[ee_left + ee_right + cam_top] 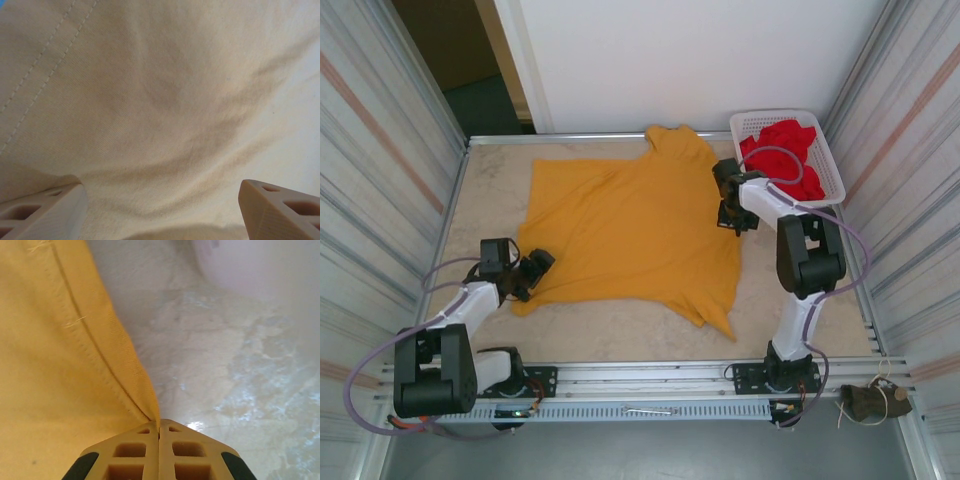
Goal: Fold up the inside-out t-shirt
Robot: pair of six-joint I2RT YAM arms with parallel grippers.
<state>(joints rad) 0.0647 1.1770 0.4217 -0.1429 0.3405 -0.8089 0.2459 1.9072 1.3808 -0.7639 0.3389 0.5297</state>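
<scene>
The mustard-yellow soft cloth t-shirt lies spread flat across the middle of the pale, marbled worktop. Its long axis runs left to right. A straight edge faces the left side, and two pointed, sleeve-like flaps stick out on the right: one toward the far edge, one toward the near right corner. That suggests the shoulder end points right, though the neck opening itself cannot be made out. The right hand sits on the shirt's right edge between those flaps, and it is clamped on the cloth. In the right wrist view its hand has both tan, lattice-holed plastic fingers pressed together, and the stitched hem of the t-shirt runs straight into the seam between them, with bare worktop to the right. The left hand is at the shirt's near-left corner with its jaws spread wide and nothing in them. In the left wrist view its hand shows one finger at each lower corner and finely woven cloth between them, softly creased, with a double line of stitching at the upper left. Whether the tips touch the fabric cannot be told. At the far right corner stands a white plastic lattice basket holding crumpled bright red garments — just beside the right arm and apart from the shirt.
</scene>
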